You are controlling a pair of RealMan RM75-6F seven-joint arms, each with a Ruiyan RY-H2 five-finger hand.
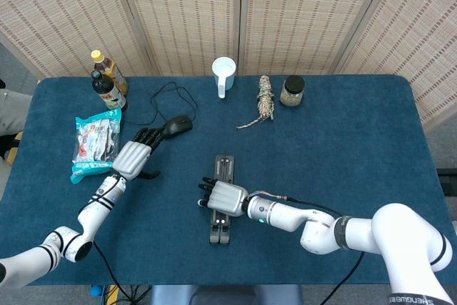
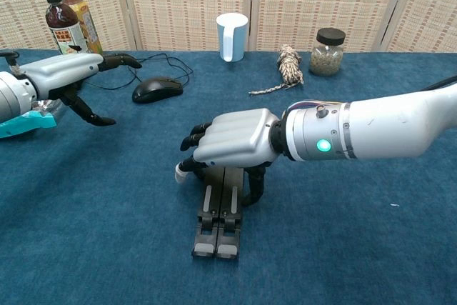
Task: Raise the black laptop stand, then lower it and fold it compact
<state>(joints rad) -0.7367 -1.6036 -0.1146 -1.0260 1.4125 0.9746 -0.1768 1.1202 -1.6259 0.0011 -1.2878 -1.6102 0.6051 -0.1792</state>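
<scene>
- Black laptop stand (image 2: 223,213) flat on the blue table (image 2: 107,248), both bars pressed side by side, touching along their length.
- Right hand (image 2: 232,148) resting on the far part of the stand, palm down, dark fingers (image 2: 194,137) curled over the left edge, thumb down along the right edge.
- Left hand (image 2: 68,76) raised at the left, fingers apart, holding nothing.
- Black mouse (image 2: 156,89) with looped cable just beyond that hand.
- Two bottles (image 2: 66,19) at the far left corner.
- Light blue cup (image 2: 232,36), coil of rope (image 2: 288,66) and lidded jar (image 2: 328,52) in a row along the far edge.
- Teal packet (image 2: 25,123) partly visible at the left border.
</scene>
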